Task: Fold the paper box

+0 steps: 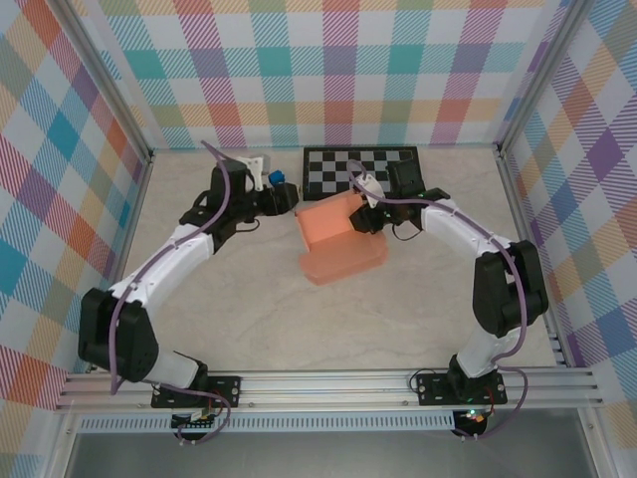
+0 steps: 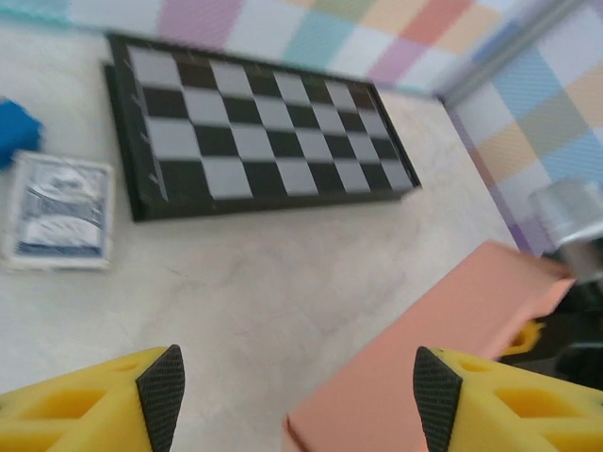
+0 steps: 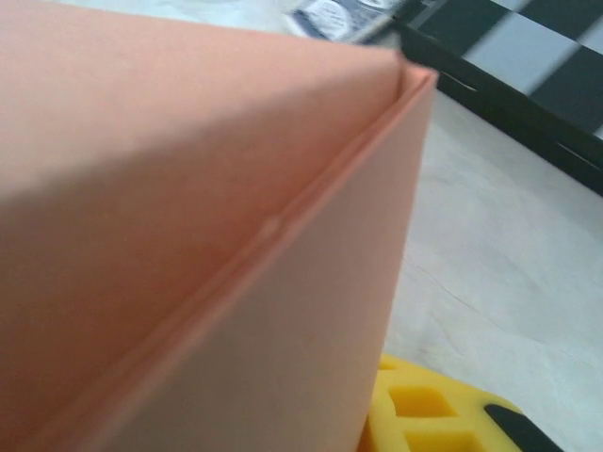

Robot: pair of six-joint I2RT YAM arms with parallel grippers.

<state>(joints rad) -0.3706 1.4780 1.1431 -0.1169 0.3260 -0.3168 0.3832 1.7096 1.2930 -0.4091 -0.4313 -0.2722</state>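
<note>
**Paper box sitting mid-table, one gripper on each side**

The paper box (image 1: 338, 244) is lying near the middle of the pale, marbled table (image 1: 259, 319), just in front of the black-and-white chessboard (image 1: 363, 169). My left gripper (image 2: 297, 395) is hovering beside the box's left edge. Its fingers are standing wide apart with nothing between them.

My right gripper (image 1: 370, 214) is sitting up against the box's far right corner. The orange cardboard is crowding the wrist view, so honestly I can't tell if those jaws are clamping it or not.

A blue-and-white card pack (image 2: 58, 209) and a tiny blue cube (image 1: 277, 179) are lying left of the chessboard. Pastel plaid walls (image 1: 328, 70) are boxing in three sides.
</note>
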